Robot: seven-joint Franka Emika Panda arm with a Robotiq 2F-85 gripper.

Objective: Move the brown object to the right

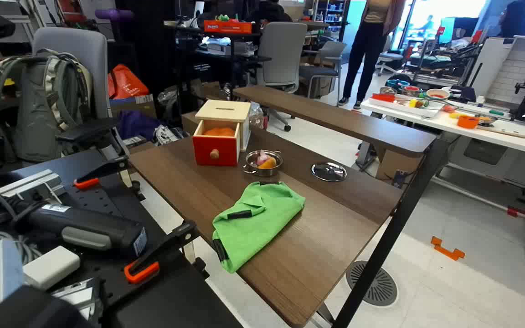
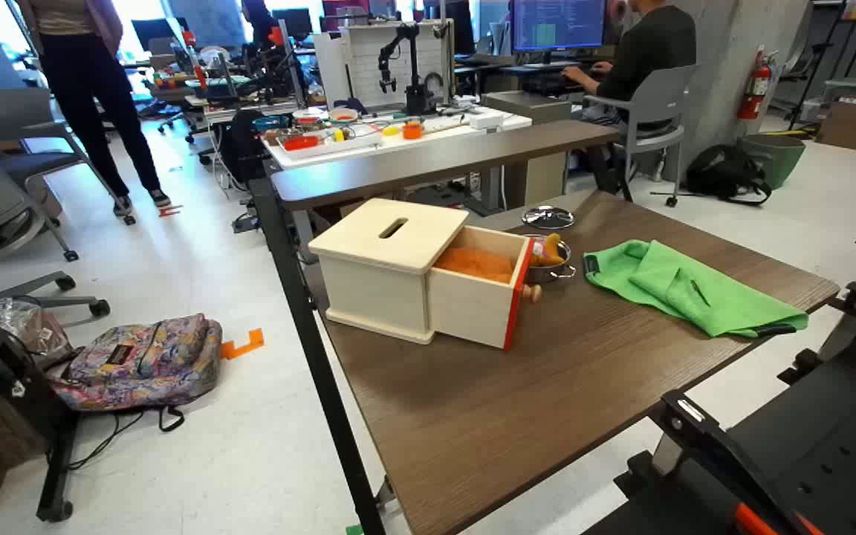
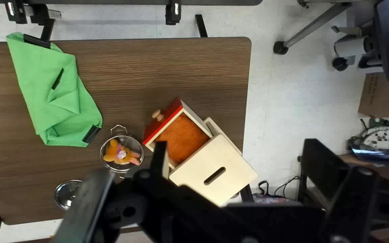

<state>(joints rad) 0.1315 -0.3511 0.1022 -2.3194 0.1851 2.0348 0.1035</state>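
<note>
We've the gripper (image 3: 236,150) high over the table (image 3: 130,74), fingers spread wide w/ nothing btwn them; not in either exterior view. Nearest below it, per the wrist view, is the tan-topped wooden box (image 3: 208,163), then its red-fronted drawer (image 3: 164,122), standing open. In that lies an orange-brown fuzzy lump (image 3: 185,136), which we take as the brown obj.: out past the fingertips, off-centre toward the finger at the wrist view's left, & well below. Can't tell its long axis, but the drawer walls run oblique to the line across the fingertips, so prob. we shift over, twist to suit the walls, then drop in. Farther out, same side: a metal pot (image 3: 131,143) w/ an orange-and-pink toy (image 3: 117,153) inside (weaker match), then the green cloth (image 3: 59,104).
</note>
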